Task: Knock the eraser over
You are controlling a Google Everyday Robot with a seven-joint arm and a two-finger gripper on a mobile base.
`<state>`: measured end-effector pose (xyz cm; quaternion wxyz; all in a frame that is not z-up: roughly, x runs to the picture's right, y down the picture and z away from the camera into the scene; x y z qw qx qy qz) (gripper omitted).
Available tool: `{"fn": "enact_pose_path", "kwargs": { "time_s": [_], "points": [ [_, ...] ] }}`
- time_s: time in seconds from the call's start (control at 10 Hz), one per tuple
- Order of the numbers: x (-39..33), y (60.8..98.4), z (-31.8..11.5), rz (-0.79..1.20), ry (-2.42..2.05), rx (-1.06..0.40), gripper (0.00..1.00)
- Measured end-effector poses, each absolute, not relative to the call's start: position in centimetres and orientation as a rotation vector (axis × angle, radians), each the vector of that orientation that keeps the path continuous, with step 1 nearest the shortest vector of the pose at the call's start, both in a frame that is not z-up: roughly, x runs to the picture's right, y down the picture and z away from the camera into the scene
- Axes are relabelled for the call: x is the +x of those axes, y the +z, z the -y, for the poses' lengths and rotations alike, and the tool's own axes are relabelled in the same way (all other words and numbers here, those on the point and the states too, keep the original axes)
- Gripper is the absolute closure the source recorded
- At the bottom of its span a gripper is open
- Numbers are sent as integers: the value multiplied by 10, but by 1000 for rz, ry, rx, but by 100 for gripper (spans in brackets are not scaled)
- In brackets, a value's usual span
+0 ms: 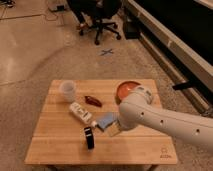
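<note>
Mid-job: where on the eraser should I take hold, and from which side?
Take the eraser across its narrow sides, near its upper end, coming from the near edge of the table, I'd judge: the block is slim, and the white tube and light-blue pad lie close behind it. The gripper sits beside the pad.

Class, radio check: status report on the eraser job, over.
Gripper at blue pad, beside eraser. Eraser untouched. White tube close behind it.

Black eraser [89, 138] with light band, light-blue pad [104, 121], white printed tube [81, 113], red-orange plate [125, 89], my pale gripper [115, 131] beside the pad
</note>
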<state>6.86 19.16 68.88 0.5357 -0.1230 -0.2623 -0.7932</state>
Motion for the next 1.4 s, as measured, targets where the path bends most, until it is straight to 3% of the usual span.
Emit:
{"fn": "enact_pose_path", "kwargs": {
  "time_s": [0.5, 1.4],
  "points": [
    [4, 705, -200, 660, -1980, -259, 20],
    [-73, 694, -207, 727, -2066, -164, 20]
  ]
}}
